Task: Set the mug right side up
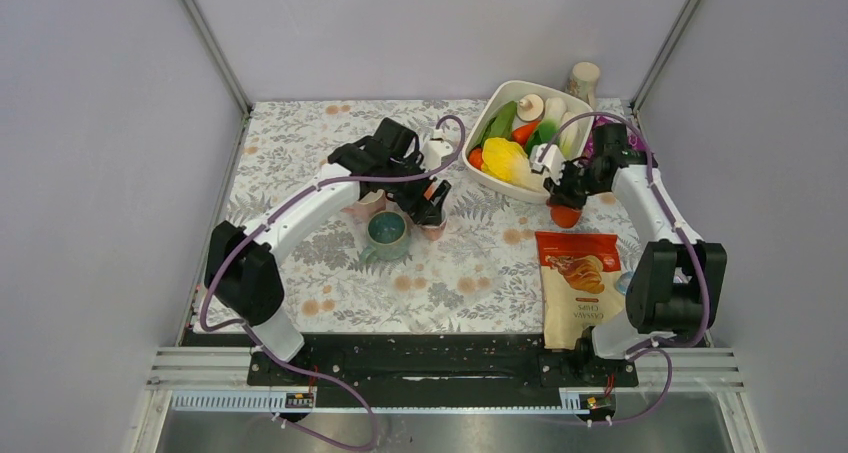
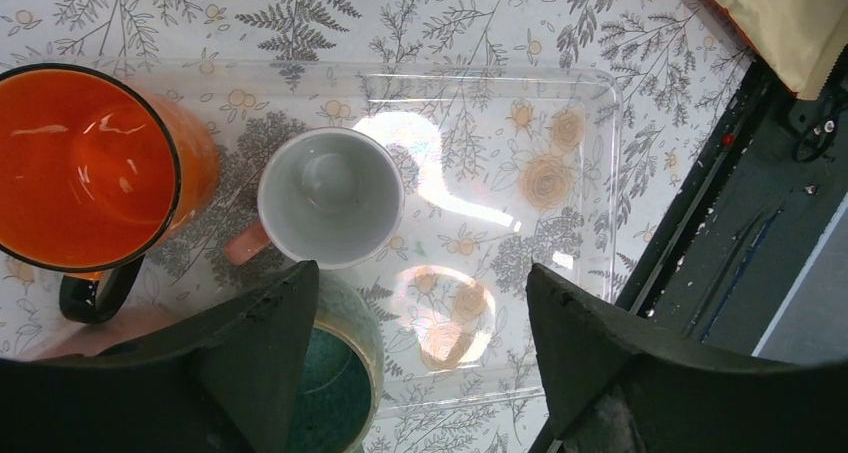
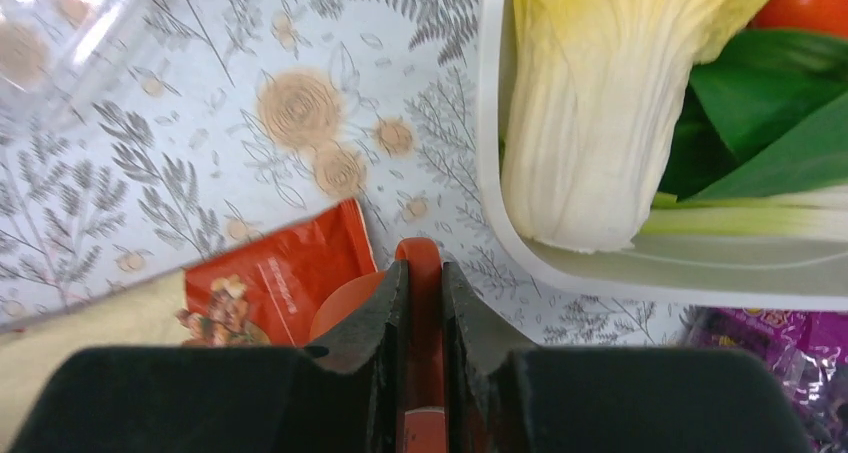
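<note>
Two robot arms over a floral surface (image 1: 300, 143); the right gripper (image 3: 423, 263) pinches an orange-red mug (image 3: 345, 308) at the right, beside a bowl of vegetables.
Near right, a red snack bag (image 1: 578, 283) lies flat. Just past its far edge, the right gripper's fingers are closed on the orange-red mug's handle, just short of the white bowl (image 1: 487, 178); which way up this mug sits cannot be told. Left of it, mid-surface, the left gripper (image 2: 420, 283) hangs spread wide, holding nothing, over a clear tray (image 2: 600, 173) with three upright mugs: a teal-glazed mug (image 2: 335, 383), a white-lined mug (image 2: 330, 198) with a pink handle, and an orange mug (image 2: 85, 168) with a black handle. The white bowl holds a pale cabbage (image 3: 610, 103) and green leaves. A small pale container (image 1: 583, 78) stands behind it.
</note>
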Tool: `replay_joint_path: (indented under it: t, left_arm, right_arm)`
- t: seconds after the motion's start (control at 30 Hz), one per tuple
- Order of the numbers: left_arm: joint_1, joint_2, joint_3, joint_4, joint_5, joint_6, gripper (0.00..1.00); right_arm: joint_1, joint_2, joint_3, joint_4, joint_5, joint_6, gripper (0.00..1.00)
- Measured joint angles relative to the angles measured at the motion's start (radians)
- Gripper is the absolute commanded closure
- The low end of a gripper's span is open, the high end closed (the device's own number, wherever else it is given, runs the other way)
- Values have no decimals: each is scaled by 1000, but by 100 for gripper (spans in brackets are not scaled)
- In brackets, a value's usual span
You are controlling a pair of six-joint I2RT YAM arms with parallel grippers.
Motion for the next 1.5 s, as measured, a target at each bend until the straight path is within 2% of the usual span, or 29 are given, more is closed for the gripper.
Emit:
replay_joint_path:
  t: [0.2, 0.37, 0.53, 0.73, 0.97, 1.17, 1.5]
  left_arm:
    - [0, 19, 5, 0, 37, -23, 22]
    - [0, 53, 15, 1, 72, -42, 23]
    - [2, 70, 34, -1, 103, -53, 24]
    - [36, 58, 58, 29, 169, -95, 26]
    - [68, -37, 69, 95, 228, -164, 18]
    - [56, -87, 113, 140, 324, -208, 14]
    - [26, -110, 119, 153, 385, -222, 24]
  right_arm:
    - [76, -56, -3, 45, -74, 127, 100]
    - [131, -134, -69, 211, -151, 312, 100]
    - [181, -202, -137, 480, -234, 636, 100]
    - [209, -301, -243, 883, -317, 1028, 100]
    - [251, -359, -291, 1243, -427, 1369, 100]
    - [302, -396, -299, 1363, -449, 1501, 100]
    - [376, -401, -299, 1421, -459, 1593, 100]
